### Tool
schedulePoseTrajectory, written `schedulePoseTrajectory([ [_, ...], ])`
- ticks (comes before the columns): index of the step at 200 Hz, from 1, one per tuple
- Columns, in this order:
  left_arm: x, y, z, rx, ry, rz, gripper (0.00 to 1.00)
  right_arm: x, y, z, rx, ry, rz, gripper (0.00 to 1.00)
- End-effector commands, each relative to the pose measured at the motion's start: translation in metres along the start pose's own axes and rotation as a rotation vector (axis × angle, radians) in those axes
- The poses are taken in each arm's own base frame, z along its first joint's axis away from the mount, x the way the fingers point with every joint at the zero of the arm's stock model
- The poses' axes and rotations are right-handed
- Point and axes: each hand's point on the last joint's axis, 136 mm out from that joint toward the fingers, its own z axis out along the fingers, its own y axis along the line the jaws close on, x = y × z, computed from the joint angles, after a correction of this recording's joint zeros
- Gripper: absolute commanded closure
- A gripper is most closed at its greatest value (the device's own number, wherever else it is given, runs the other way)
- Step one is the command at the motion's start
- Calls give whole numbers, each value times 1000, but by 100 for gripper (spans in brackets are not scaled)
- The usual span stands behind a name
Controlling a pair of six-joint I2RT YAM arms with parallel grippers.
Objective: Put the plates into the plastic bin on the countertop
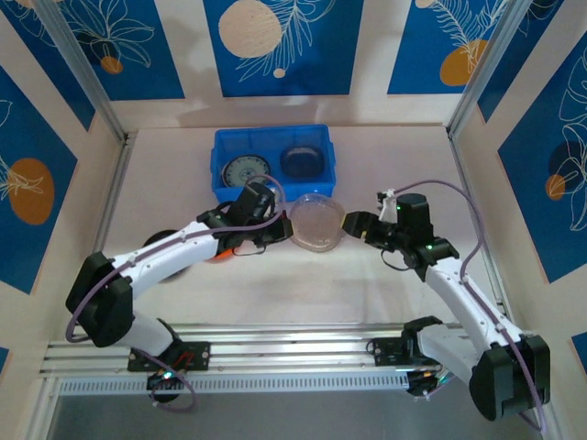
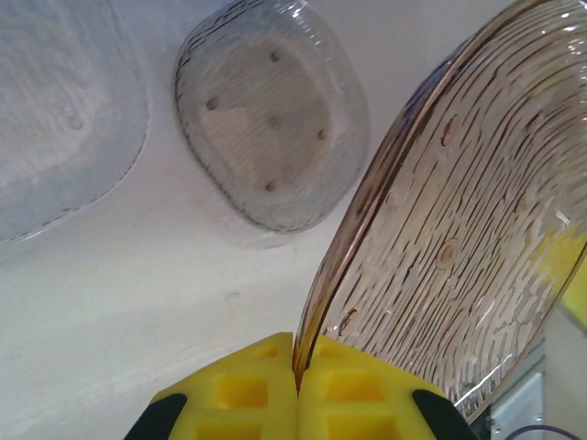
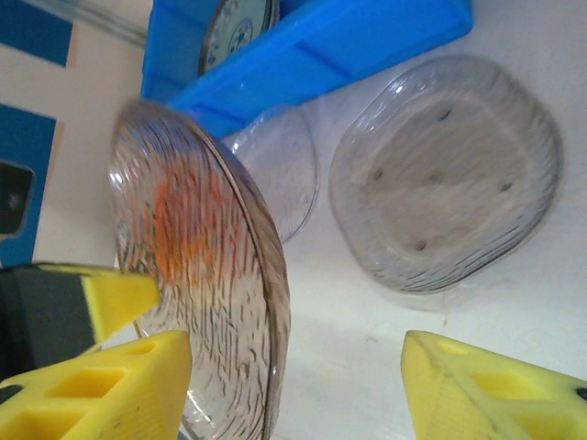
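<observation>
Pinching smoky plate (image 2: 440, 211) (tilted), left tool (image 2: 296, 359) outstretched

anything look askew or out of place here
The smoky plate stands almost on edge, pinched at its rim by the left tool, not flat like the clear plate nearby. Nothing looks spilled or broken.

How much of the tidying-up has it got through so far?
Early days. A patterned plate and a dark plate lie in the blue bin. The left claw pinches a smoky plate by its rim; the right claw is open beside it. At least two clear plates wait on the countertop.
</observation>
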Motion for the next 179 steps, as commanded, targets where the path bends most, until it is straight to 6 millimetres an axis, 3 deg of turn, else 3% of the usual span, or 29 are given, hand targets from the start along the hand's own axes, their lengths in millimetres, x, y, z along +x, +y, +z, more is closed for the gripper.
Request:
schedulePoseTrajectory([
  [1, -11, -16, -6, 79, -31, -22, 100, -5, 11, 8, -29, -12, -11, 38],
  [26, -10, -23, -4, 114, -19, -22, 100, -6, 14, 16, -28, -3, -17, 40],
  [48, -8, -22, -4, 116, -5, -18, 100, -10, 15, 19, -29, -13, -11, 51],
  [64, -5, -21, -3, 113, 6, -17, 100, -14, 15, 21, -25, -24, -1, 72],
  [76, -2, -19, -3, 114, 11, -19, 100, -16, 15, 23, -23, -24, 9, 100],
  [89, -1, -14, -3, 93, 15, -12, 100, -16, 15, 25, -26, -17, 17, 100],
  [104, -4, -4, -7, 38, -2, 2, 58, -15, 18, 26, -34, -7, 13, 100],
  [115, -8, 3, -10, 10, -24, 11, 46, -14, 19, 27, -39, 4, 9, 100],
  [133, -17, 13, -15, -18, -50, 15, 43, -10, 22, 30, -47, 31, 2, 100],
  [179, -29, 19, -17, -80, -71, 78, 51, -2, 35, 37, -96, 83, -26, 100],
])
